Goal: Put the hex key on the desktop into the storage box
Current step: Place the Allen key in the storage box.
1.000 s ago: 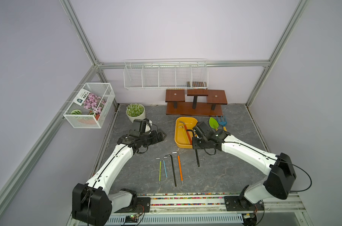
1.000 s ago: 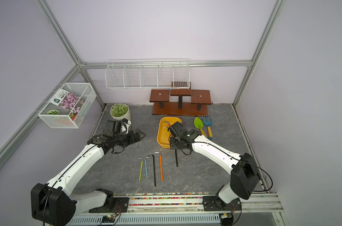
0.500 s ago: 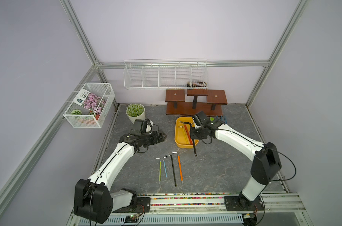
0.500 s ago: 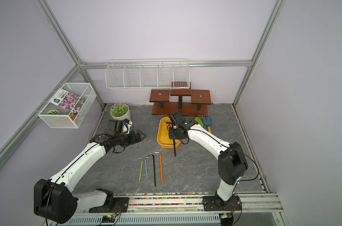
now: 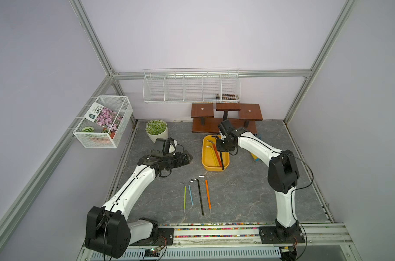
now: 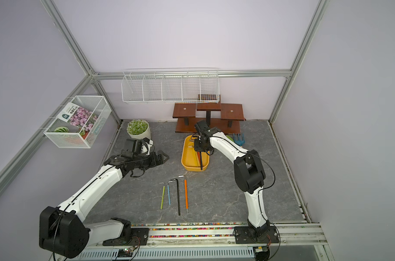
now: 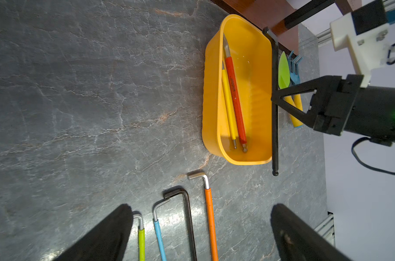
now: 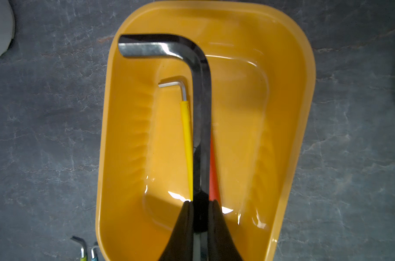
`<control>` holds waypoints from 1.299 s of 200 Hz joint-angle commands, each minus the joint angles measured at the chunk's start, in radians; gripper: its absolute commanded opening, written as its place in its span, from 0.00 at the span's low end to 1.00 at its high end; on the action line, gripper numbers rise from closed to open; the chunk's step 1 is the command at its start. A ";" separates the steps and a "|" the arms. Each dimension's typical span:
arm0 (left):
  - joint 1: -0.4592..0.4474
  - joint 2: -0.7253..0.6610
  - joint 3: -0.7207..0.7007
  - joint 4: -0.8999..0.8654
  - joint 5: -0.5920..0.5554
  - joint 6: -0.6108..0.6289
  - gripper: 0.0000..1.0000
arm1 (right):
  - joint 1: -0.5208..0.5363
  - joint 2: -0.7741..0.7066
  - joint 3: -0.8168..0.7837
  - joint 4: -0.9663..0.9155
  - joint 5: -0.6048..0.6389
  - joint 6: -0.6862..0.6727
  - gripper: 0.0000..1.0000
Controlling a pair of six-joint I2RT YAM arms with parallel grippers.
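Observation:
The yellow storage box (image 5: 204,156) (image 6: 184,158) (image 7: 211,101) (image 8: 128,135) stands on the marbled desktop (image 5: 248,192), in front of the wooden stand. My right gripper (image 5: 221,151) (image 6: 201,151) (image 7: 273,99) (image 8: 201,206) is shut on a large black hex key (image 5: 222,162) (image 6: 201,163) (image 7: 275,126) (image 8: 201,108). It holds the key lengthwise over the box. A yellow-sleeved key (image 8: 187,146) and a red-sleeved key (image 7: 236,101) lie inside. Several more hex keys lie in a row nearer the front: green (image 5: 184,196), blue (image 5: 190,194), black (image 5: 200,196), orange (image 5: 207,194). My left gripper (image 5: 187,158) (image 6: 163,157) (image 7: 201,208) hovers open, left of the box.
A brown wooden stand (image 5: 225,113) sits behind the box and a potted plant (image 5: 157,130) at the back left. A green trowel (image 7: 283,70) and a blue fork (image 6: 238,139) lie right of the box. White wire baskets (image 5: 190,88) (image 5: 102,122) hang on the walls.
My right gripper has carried the black hex key from the desktop at the box's right front corner back and left, over the box. The left arm has hardly moved.

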 commanded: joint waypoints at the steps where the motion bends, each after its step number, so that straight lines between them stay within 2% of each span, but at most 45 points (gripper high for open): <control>1: -0.004 -0.009 -0.013 0.015 0.006 0.005 1.00 | -0.010 0.039 0.061 -0.033 0.001 -0.030 0.02; 94: -0.003 0.004 -0.015 0.024 0.008 0.003 1.00 | -0.041 0.169 0.144 -0.027 -0.007 -0.043 0.03; 145: -0.003 0.010 -0.016 0.026 0.004 0.002 1.00 | -0.055 0.205 0.194 -0.009 -0.059 -0.073 0.04; 158: -0.004 0.010 -0.016 0.027 0.005 0.002 1.00 | -0.055 0.211 0.202 -0.015 -0.079 -0.078 0.09; 187: -0.004 0.015 -0.015 0.028 0.004 0.002 1.00 | -0.054 0.165 0.144 0.024 -0.114 -0.078 0.36; 201: -0.004 0.017 -0.011 0.020 0.000 0.005 1.00 | -0.055 0.120 0.100 0.048 -0.111 -0.078 0.45; 260: -0.004 -0.065 -0.012 -0.032 -0.031 -0.009 1.00 | -0.034 -0.168 -0.149 0.178 -0.113 -0.066 0.51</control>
